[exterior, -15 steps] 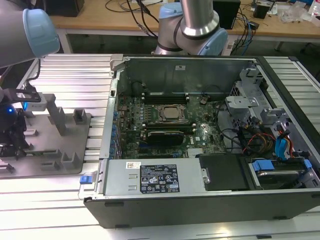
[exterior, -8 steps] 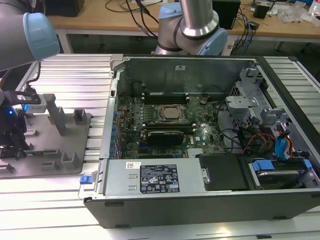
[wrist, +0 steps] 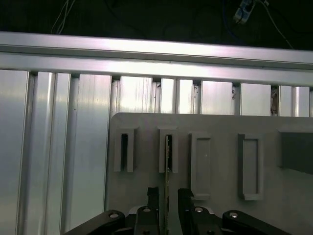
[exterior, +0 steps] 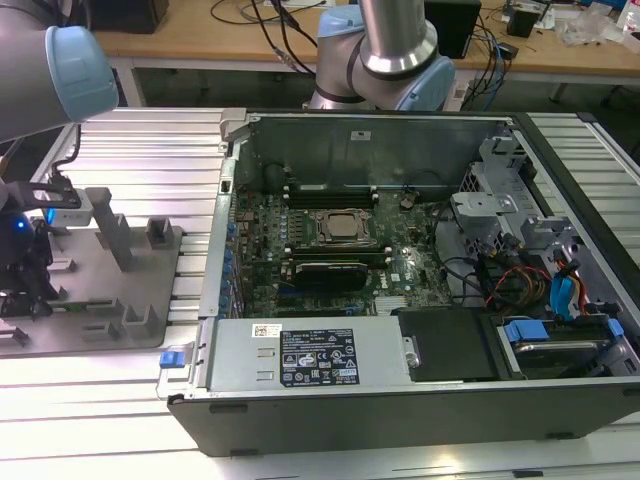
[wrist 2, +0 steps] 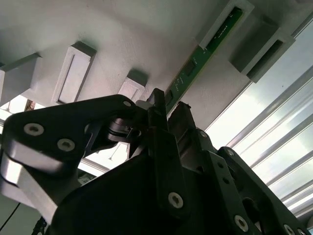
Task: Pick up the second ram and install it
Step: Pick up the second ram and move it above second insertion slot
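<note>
The second ram (wrist: 168, 152) is a thin green board standing on edge in a slot of the grey fixture plate (wrist: 220, 122). In the second wrist view the ram (wrist 2: 195, 66) runs from a slotted post down between my fingers. My gripper (wrist: 168, 196) straddles the near end of the stick, one black finger (wrist: 153, 196) on each side with a small gap left, so it is open. In the exterior view the gripper (exterior: 28, 285) hangs low over the exterior view's left part of the fixture plate (exterior: 110, 300).
An open computer case (exterior: 400, 370) lies on the exterior view's right of the plate, with its motherboard (exterior: 335, 250) and black memory slots (exterior: 330, 190) exposed. Upright posts (exterior: 115, 235) rise from the plate. Ribbed aluminium table rails (wrist: 54, 147) surround it.
</note>
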`<state>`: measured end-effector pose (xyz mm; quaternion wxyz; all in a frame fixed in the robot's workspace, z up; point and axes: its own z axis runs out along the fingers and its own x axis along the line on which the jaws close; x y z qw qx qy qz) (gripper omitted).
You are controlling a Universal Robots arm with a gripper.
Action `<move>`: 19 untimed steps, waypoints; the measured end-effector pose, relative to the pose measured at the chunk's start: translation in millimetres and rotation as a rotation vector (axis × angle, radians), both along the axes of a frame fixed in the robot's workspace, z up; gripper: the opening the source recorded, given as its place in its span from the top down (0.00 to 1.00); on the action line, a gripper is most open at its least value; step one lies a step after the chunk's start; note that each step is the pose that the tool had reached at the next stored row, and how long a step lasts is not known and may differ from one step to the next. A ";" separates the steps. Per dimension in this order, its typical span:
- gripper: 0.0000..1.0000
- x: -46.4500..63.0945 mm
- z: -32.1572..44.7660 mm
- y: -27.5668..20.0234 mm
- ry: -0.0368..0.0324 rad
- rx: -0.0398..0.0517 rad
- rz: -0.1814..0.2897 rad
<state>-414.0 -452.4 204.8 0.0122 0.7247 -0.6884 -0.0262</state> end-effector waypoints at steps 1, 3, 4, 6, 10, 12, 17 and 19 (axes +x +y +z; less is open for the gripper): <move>0.74 0.0 0.0 0.0 0.0001 0.0000 0.000; 0.81 -0.1 0.0 0.0 0.0001 0.0000 0.000; 0.81 -0.1 0.0 0.0 0.0001 0.0000 0.000; 0.81 -0.2 0.1 0.0 0.0000 0.0001 0.000; 0.81 0.9 0.6 0.1 0.0002 -0.0001 0.000; 0.81 1.3 0.9 0.0 -0.0001 0.0001 0.000; 0.81 1.3 1.0 0.0 0.0000 0.0001 0.000; 0.83 1.3 1.0 0.0 0.0001 0.0000 0.000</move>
